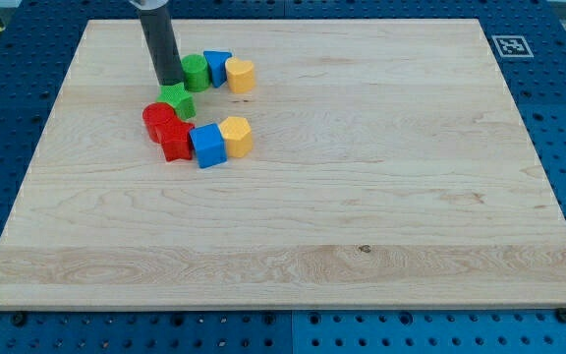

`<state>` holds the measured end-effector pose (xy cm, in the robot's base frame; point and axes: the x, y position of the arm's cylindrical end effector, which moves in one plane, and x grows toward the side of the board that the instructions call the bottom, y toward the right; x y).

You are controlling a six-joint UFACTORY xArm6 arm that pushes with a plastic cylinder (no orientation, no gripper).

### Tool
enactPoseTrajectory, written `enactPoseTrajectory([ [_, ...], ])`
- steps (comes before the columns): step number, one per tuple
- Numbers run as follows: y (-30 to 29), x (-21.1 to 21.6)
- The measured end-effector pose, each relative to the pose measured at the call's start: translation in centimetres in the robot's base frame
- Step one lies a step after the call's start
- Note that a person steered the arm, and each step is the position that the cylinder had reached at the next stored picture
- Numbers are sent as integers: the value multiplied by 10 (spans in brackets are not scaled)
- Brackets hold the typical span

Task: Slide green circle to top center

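Toward the bench's ten o'clock, my tip touches the green circle at its nine o'clock; no hand fitted, its state cannot be told.

Lab bench: my wooden board sits on blue pegboard table, printed marker tag at corner.

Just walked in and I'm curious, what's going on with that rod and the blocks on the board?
My tip sits at the green circle's left side, above the green star. The circle lies in the board's upper left, touching a blue block. It's not yet at top center.
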<state>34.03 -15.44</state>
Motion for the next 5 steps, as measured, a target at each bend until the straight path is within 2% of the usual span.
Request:
enactPoseTrajectory([
  [2, -60, 21],
  [3, -59, 32],
  [4, -44, 4],
  [5, -6, -1],
])
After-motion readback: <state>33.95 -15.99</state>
